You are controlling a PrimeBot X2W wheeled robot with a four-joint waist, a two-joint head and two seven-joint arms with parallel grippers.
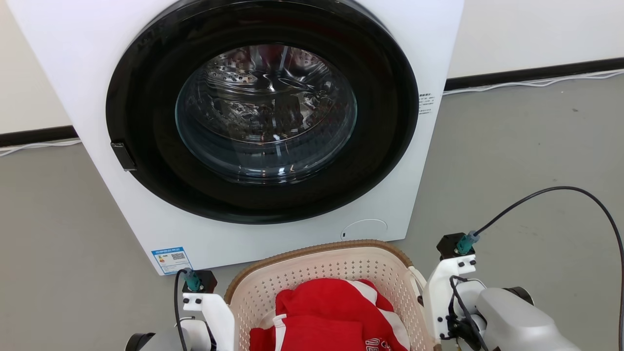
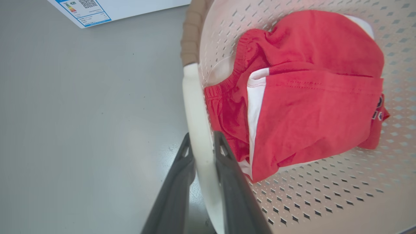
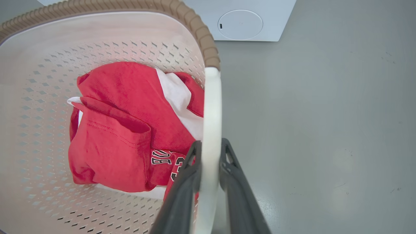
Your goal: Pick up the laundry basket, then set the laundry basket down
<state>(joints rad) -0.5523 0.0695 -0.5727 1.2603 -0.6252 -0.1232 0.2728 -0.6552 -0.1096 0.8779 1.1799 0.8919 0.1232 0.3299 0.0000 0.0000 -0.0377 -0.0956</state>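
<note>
Grey floor (image 1: 512, 161) across the head view, pale wall (image 1: 536, 29) and one dark skirting strip (image 1: 531, 73) behind. One white washing machine (image 1: 73, 63) standing on it, its one round dark door (image 1: 263, 112) shut, glass centre showing the drum. Just in front, at the bottom edge, one laundry basket (image 1: 321, 265): cream perforated walls, brown woven rim (image 1: 317, 247), red-and-white clothing (image 1: 331, 312) heaped inside. Two pale wrist mounts (image 1: 446, 287) flanking it, one on each side.

Left wrist view next. Left gripper (image 2: 203, 139) closed around the left handle (image 2: 193, 104), one of two white ones on the basket: one dark finger outside, one inside, both pressed to the plastic. Clothing just beyond the inner finger. One blue-edged label (image 2: 86, 9) on the machine's lower corner, at the top of the view.

Right wrist view last. Right gripper (image 3: 211, 144) clamped on the right handle (image 3: 211, 97) in the same way, two fingers pinching it from either side. One round flap (image 3: 240, 25) low on the machine front. White-edged black lettering (image 3: 161, 157) on the red cloth beside the inner finger. Basket perhaps resting on the floor, perhaps raised; not clear from any of the three.
</note>
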